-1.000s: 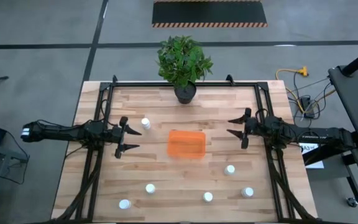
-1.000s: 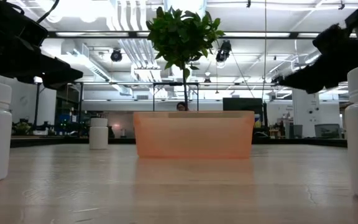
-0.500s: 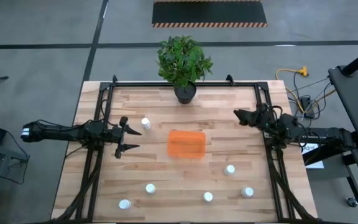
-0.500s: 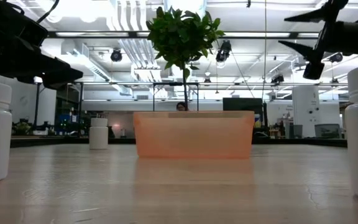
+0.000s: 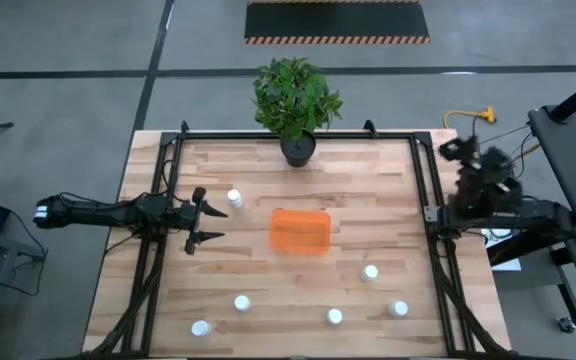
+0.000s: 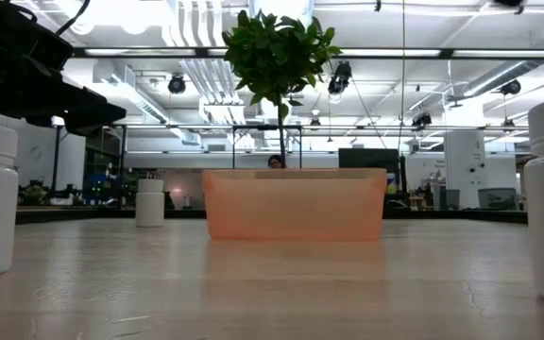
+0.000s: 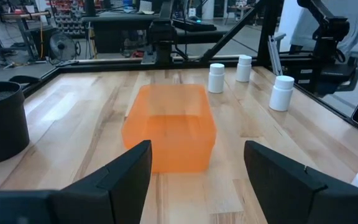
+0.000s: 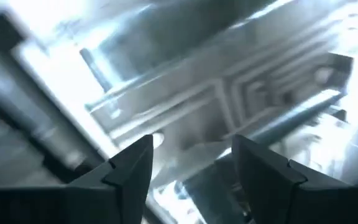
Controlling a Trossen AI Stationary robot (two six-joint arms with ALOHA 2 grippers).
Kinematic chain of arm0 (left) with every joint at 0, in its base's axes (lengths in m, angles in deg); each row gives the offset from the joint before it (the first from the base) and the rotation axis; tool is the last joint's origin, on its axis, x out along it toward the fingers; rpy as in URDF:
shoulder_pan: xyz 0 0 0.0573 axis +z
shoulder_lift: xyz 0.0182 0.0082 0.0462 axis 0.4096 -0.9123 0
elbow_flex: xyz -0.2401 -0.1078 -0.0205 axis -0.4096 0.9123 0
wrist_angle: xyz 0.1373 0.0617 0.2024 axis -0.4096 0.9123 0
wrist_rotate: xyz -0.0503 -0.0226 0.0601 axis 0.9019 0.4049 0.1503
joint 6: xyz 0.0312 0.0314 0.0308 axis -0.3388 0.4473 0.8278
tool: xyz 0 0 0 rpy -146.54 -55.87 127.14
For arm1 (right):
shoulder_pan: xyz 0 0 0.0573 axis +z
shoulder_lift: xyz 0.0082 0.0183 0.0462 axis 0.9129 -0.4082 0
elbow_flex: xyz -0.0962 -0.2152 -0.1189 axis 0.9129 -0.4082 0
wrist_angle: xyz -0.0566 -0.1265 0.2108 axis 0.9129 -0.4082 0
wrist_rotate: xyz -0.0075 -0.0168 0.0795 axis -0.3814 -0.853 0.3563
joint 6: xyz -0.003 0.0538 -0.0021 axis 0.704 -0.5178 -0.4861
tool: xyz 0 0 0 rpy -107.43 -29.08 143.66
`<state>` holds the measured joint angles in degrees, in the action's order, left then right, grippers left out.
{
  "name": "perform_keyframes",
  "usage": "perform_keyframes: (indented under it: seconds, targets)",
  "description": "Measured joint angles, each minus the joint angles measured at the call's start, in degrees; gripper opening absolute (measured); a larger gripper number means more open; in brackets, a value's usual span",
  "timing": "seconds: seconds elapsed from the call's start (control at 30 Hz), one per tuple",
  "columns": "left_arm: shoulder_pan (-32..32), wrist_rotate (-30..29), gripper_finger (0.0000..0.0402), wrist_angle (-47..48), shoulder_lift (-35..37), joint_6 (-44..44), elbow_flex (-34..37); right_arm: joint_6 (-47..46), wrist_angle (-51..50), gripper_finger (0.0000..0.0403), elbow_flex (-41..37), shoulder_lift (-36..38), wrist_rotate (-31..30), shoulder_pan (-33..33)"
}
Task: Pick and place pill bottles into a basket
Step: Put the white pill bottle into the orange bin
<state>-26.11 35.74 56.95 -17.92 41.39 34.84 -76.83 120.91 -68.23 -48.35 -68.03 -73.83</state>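
**Basket at frame centre, bottles loose around it**

The wooden table (image 5: 268, 170) takes up the middle of the high view. The orange basket (image 5: 300, 230) sits at centre. The left gripper (image 5: 200, 222), left of centre, is spread and empty; the right gripper (image 8: 191, 163), at the right edge, likewise gapes. Pill bottles (image 5: 234, 198) stand scattered, mostly along the bottom.

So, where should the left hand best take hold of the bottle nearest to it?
Grip that pill bottle around its round white body, under the cap, coming from above. It stands upright with free table on all sides, just beyond the open left hand, so two fingers should close across it easily.
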Motion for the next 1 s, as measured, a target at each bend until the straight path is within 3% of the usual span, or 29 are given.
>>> perform_keyframes:
  seconds: [0.17, 0.47, 0.6, 0.8, 1.0]
  targets:
    - [0.0, 0.0, 0.0238, 0.0, 0.0, 0.0, 0.0, 7.8, -18.0, 0.0208, 17.1, -4.0, 9.7, 0.0]
    - [0.0, 0.0, 0.0238, 0.0, 0.0, 0.0, 0.0, 16.0, -78.6, 0.0208, 55.1, -12.3, 13.2, 0.0]
    - [0.0, 0.0, 0.0238, 0.0, 0.0, 0.0, 0.0, 18.4, -101.2, 0.0208, 72.2, -18.0, 14.6, 0.0]
    - [0.0, 0.0, 0.0238, 0.0, 0.0, 0.0, 0.0, 19.5, -125.0, 0.0208, 92.5, -26.8, 18.2, 0.0]
    - [0.0, 0.0, 0.0238, 0.0, 0.0, 0.0, 0.0, 18.7, -141.8, 0.0208, 105.4, -35.5, 22.8, 0.0]
